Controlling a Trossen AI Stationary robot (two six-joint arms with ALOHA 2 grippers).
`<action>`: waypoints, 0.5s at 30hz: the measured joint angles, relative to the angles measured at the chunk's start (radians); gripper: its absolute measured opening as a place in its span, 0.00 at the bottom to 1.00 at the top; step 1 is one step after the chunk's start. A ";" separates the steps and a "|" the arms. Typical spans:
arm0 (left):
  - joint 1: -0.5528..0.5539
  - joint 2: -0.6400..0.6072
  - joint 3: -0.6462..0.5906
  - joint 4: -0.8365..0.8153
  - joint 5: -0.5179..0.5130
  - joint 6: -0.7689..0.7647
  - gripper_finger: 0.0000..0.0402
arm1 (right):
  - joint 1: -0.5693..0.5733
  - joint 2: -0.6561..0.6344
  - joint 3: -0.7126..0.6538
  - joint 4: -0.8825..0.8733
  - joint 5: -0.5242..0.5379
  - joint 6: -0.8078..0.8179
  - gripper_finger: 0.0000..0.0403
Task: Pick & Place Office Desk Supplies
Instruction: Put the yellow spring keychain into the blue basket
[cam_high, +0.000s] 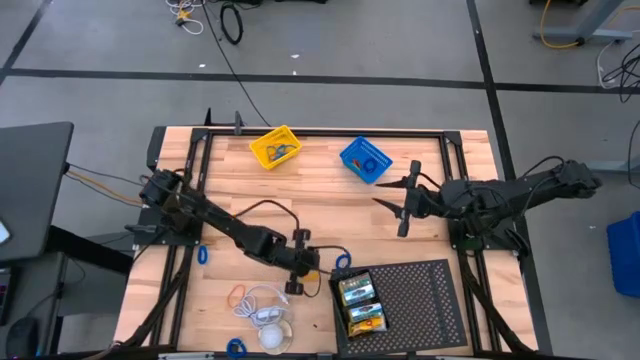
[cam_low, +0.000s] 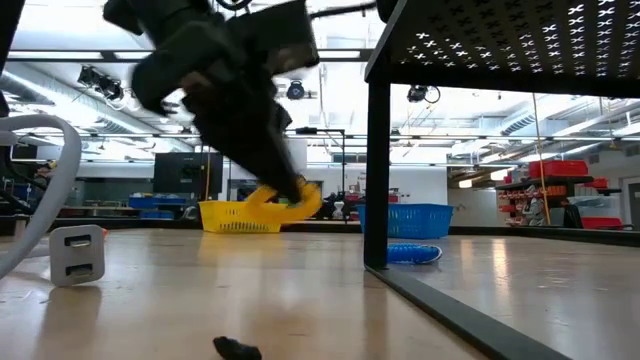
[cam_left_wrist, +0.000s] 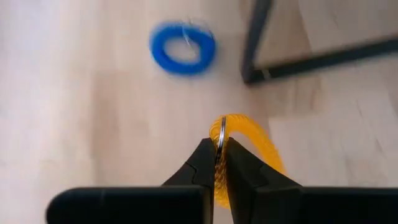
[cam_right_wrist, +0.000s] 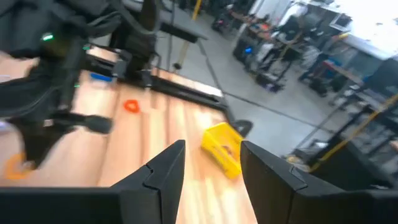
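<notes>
My left gripper (cam_high: 302, 266) hovers just left of the black perforated tray (cam_high: 420, 300), shut on a yellow coiled loop (cam_left_wrist: 252, 134) that is lifted off the wood in the low view (cam_low: 285, 205). A blue coiled loop (cam_left_wrist: 182, 48) lies flat on the table past it, near the tray's leg (cam_left_wrist: 255, 43). Two yellow-and-green crayon boxes (cam_high: 358, 290) (cam_high: 365, 318) lie on the tray. My right gripper (cam_high: 395, 198) is open and raised over the table's right half, near the blue basket (cam_high: 365, 160), touching nothing. My left gripper pinches the yellow coiled loop between its two fingertips (cam_left_wrist: 205, 155), at the spot where a thin metal ring (cam_left_wrist: 222, 127) threads the coil. The fingers slant downward. The loop hangs off the fingertips, clear of the table.
A yellow basket (cam_high: 275, 148) and the blue basket stand at the far edge. Near the left arm lie an orange loop (cam_high: 238, 295), blue loops (cam_high: 203, 255) (cam_high: 236, 347) and a white adapter with cable (cam_high: 265, 312). A small black clip (cam_low: 238, 348) lies in the low view's foreground.
</notes>
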 joint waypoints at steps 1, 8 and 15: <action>0.006 -0.012 0.000 0.006 -0.020 0.014 0.05 | -0.013 0.000 0.000 -0.010 -0.030 0.012 0.41; 0.081 -0.116 0.000 0.004 -0.166 0.150 0.05 | -0.134 0.001 -0.047 0.039 -0.168 0.028 0.41; 0.201 -0.250 0.001 0.072 -0.219 0.323 0.04 | -0.306 0.001 -0.153 0.190 -0.325 0.026 0.41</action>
